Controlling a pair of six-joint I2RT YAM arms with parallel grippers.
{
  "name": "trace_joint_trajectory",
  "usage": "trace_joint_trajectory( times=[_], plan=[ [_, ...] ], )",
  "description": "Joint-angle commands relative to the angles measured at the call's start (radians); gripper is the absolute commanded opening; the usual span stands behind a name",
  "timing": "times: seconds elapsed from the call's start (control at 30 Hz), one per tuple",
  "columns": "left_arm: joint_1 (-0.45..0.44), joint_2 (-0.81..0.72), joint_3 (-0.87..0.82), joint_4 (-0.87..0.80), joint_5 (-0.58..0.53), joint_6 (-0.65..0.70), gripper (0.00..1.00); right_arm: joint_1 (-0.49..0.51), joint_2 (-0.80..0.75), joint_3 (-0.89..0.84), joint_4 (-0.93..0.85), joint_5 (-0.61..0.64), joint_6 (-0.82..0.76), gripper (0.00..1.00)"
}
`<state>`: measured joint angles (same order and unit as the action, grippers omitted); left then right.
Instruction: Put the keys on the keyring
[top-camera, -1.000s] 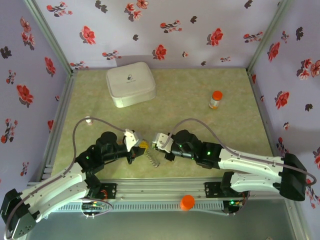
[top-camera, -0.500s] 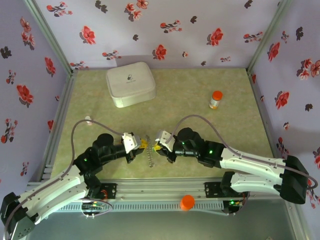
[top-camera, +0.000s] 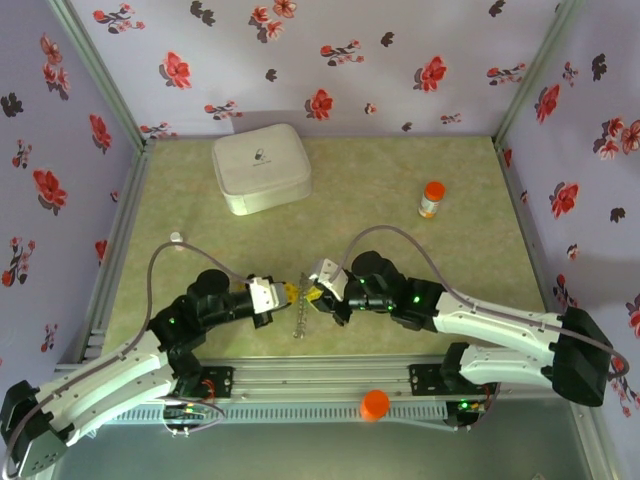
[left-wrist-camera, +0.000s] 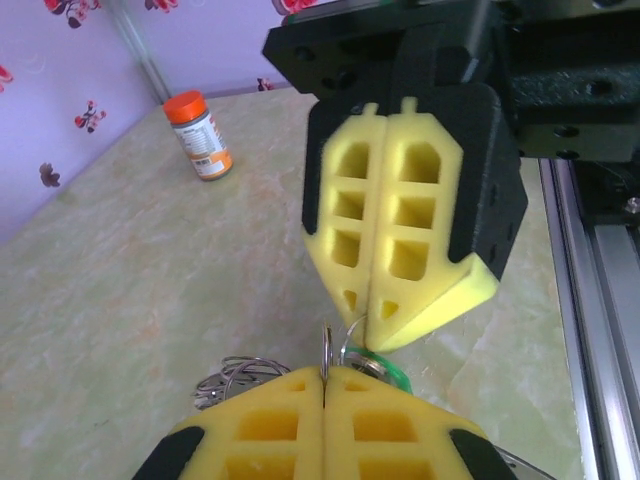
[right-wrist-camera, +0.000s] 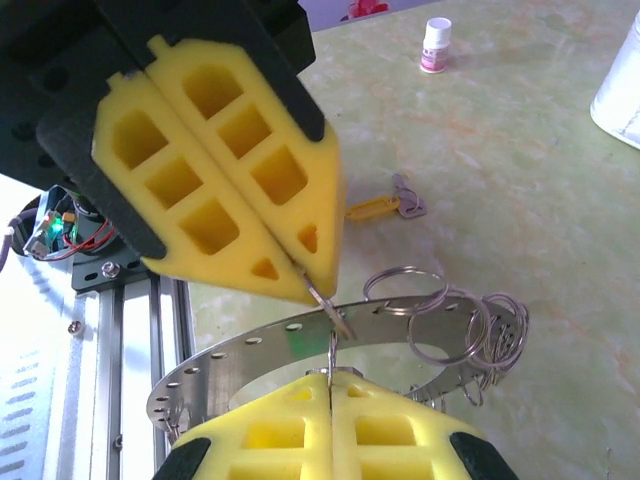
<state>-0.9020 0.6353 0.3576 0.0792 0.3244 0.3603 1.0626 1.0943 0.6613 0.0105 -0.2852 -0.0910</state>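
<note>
no legible text, bottle label (left-wrist-camera: 205, 150) blurred, box logo (top-camera: 260, 155) unreadable

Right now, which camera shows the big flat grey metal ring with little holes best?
The right wrist view: the big flat grey metal ring curves wide, holes clear. Top external shows it tiny and edge-on. Left wrist catches just its wire loops.

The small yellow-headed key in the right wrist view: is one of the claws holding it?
No, the small yellow-headed key lies flat on the pale green tabletop by itself, with nothing gripping it.
</note>
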Motion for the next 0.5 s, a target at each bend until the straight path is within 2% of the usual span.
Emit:
trace_joint_trajectory(
  times=[0.0,0.47],
  plan=[
    [-0.015,-0.004,-0.009,0.033,-0.011,0.082,0.00,-0.011,0.004,0.041,-0.006,-0.046,0.032,0.00],
    [-0.037,-0.002,-0.008,0.031,-0.067,0.215,0.00,-0.050,0.024,0.067,-0.019,-0.081,0.084,0.00]
  ],
)
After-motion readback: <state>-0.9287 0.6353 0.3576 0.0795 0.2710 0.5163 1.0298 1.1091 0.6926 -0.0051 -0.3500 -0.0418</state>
